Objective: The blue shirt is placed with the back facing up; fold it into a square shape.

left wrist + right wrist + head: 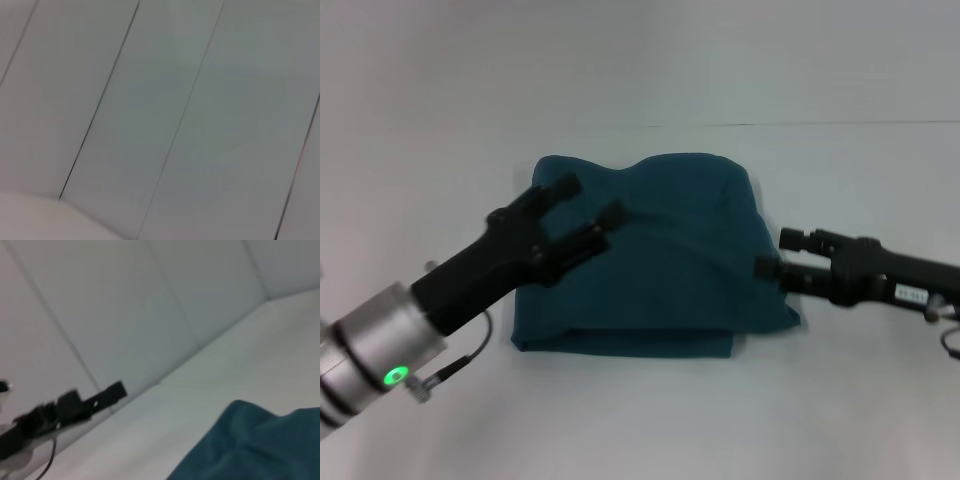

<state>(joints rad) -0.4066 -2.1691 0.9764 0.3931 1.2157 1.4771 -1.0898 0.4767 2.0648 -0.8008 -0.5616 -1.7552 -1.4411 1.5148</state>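
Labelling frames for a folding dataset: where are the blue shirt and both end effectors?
blue shirt (670,270): head view, middle of folded cloth.
left end effector (588,208): head view, between fingertips.
right end effector (777,253): head view, between fingertips.

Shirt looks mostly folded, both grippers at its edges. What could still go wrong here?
1. The left gripper hangs open above the blue shirt near its left edge; a finger could catch the fabric and drag the top layer open.
2. The right gripper sits right at the shirt's right edge; sweeping sideways may shove the bundle across the table.
3. The far edge is lumpy and the near-right corner sticks out, so the result may not be square.
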